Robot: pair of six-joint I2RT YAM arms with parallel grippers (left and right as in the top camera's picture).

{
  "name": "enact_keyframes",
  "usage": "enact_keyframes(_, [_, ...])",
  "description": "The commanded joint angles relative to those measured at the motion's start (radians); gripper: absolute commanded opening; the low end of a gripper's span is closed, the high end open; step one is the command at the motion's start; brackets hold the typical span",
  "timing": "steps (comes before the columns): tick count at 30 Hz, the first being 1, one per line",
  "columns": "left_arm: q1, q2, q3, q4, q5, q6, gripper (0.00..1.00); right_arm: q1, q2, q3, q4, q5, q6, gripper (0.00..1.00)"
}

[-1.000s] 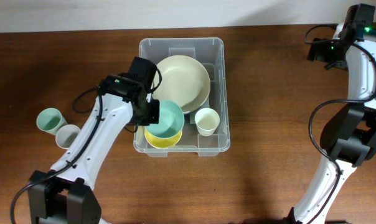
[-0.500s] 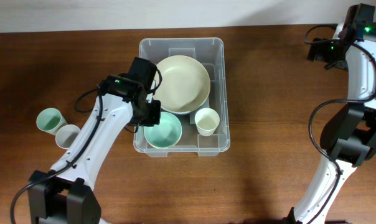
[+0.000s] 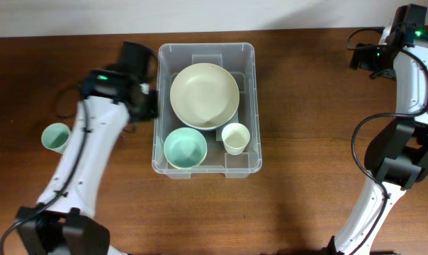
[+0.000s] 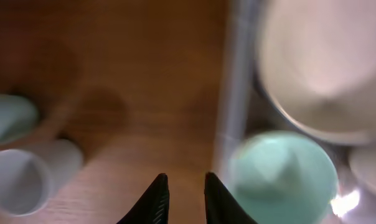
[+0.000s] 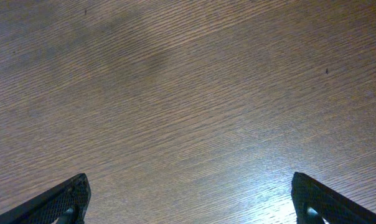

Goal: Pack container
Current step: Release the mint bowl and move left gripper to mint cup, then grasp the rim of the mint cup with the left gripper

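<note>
Teal cup point(image 3: 56, 136) sits at about 8 o'clock from the narrow, empty left gripper point(image 4: 185, 180), the container point(image 3: 207, 49) at its 3 o'clock; the far right gripper point(image 5: 189, 199) gapes wide.

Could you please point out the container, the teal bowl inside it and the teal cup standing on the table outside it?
container point(image 3: 207, 49): overhead view, on its far wall.
teal bowl point(image 3: 185, 148): overhead view, middle of its inside.
teal cup point(image 3: 56, 136): overhead view, middle of its opening.
</note>
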Motion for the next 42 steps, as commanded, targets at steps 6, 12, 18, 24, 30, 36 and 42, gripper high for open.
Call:
enact_keyframes(6, [0.306,-0.003,0.031,0.002,-0.045,-0.135,0.13,0.000,-0.017,-0.007,0.000,-0.002,0.012,0.99])
enact_keyframes(12, [0.427,-0.003,0.027,0.022,-0.084,-0.188,0.13,0.000,-0.017,-0.007,0.000,-0.002,0.012,0.99])
enact_keyframes(18, [0.515,0.000,-0.053,0.181,-0.082,-0.202,0.13,0.000,-0.017,-0.007,0.000,-0.002,0.012,0.99])
enact_keyframes(24, [0.576,0.037,-0.161,0.286,-0.070,-0.201,0.13,0.000,-0.017,-0.007,0.000,-0.002,0.012,0.99])
enact_keyframes(30, [0.578,0.120,-0.198,0.287,-0.026,-0.201,0.14,0.000,-0.017,-0.007,0.000,-0.002,0.012,0.99])
enact_keyframes(36, [0.578,0.180,-0.198,0.307,0.053,-0.177,0.14,0.000,-0.017,-0.007,0.000,-0.002,0.012,0.99])
enact_keyframes(42, [0.578,0.179,-0.198,0.313,0.053,-0.144,0.14,0.000,-0.017,-0.007,0.000,-0.002,0.012,0.99])
